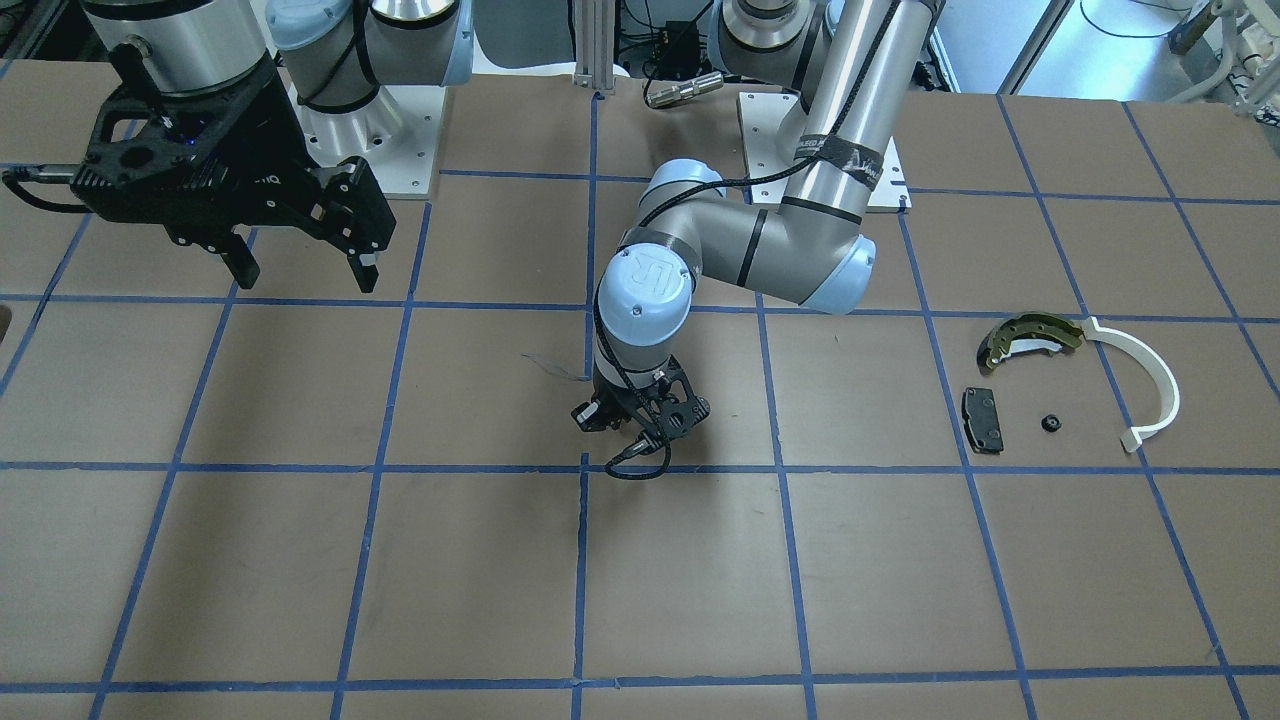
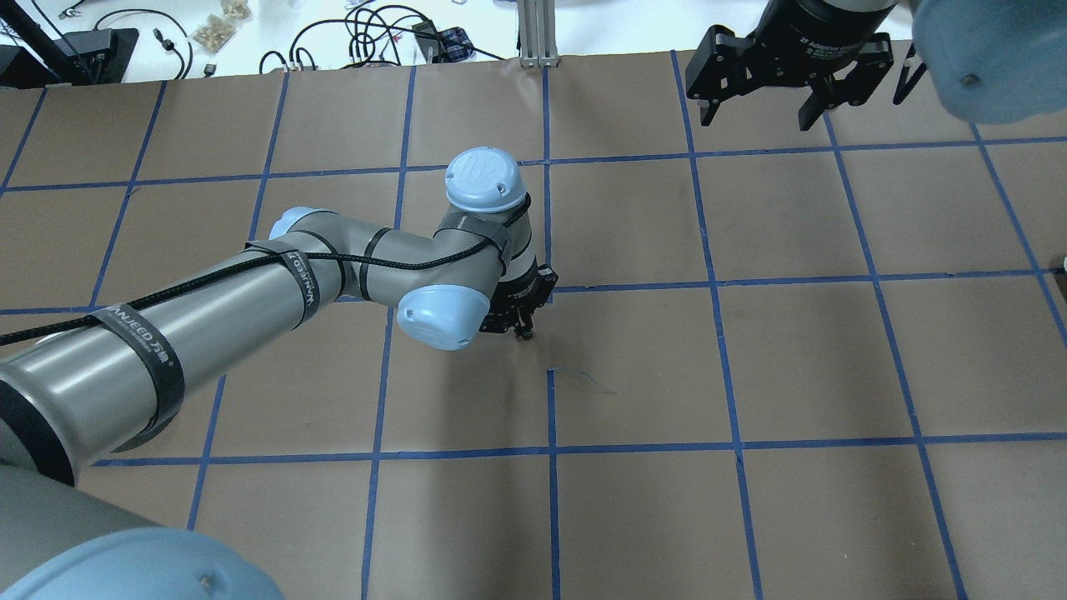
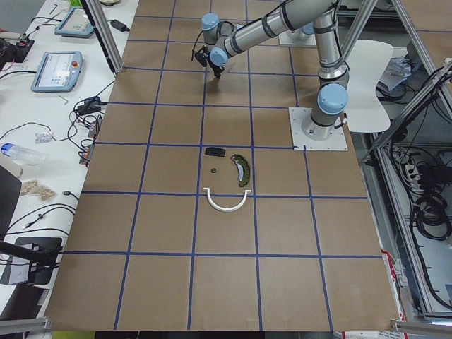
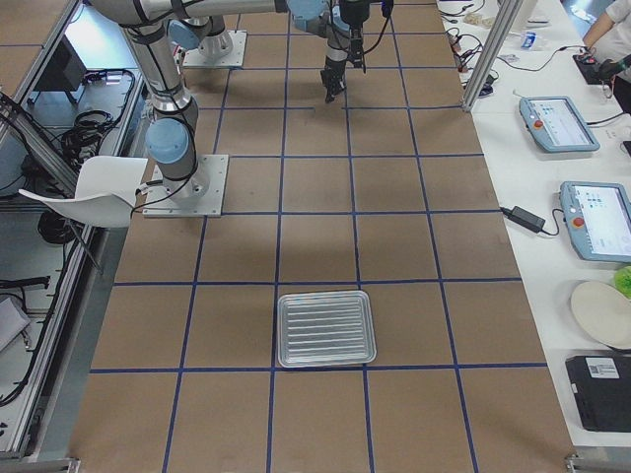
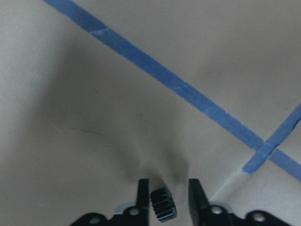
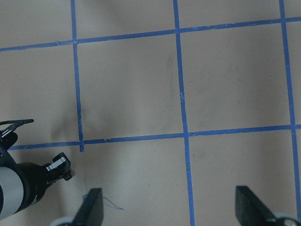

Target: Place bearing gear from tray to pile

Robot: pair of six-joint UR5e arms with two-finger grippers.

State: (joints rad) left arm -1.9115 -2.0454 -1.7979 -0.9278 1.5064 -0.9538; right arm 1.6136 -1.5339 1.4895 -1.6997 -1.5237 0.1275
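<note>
Close in: left tool [image 5: 167, 186] nearly closed, fingers pinching the bearing gear [image 5: 162, 206], small, black, toothed, low over the bench [image 1: 480, 580] at mid-grid. Right tool [image 1: 306, 278] hangs higher, fingers wide apart. Farther off, the pile [image 1: 1055, 330]: brake shoe [image 1: 1000, 345], white arc [image 1: 1168, 388], black pad [image 1: 982, 420]. Tray [image 4: 325, 328] well apart.

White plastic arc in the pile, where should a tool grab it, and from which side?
Probably the middle of the white arc, from above, pinching across its thin wall. The middle bulges clear of the other parts, while one end sits close to the brake shoe.
</note>
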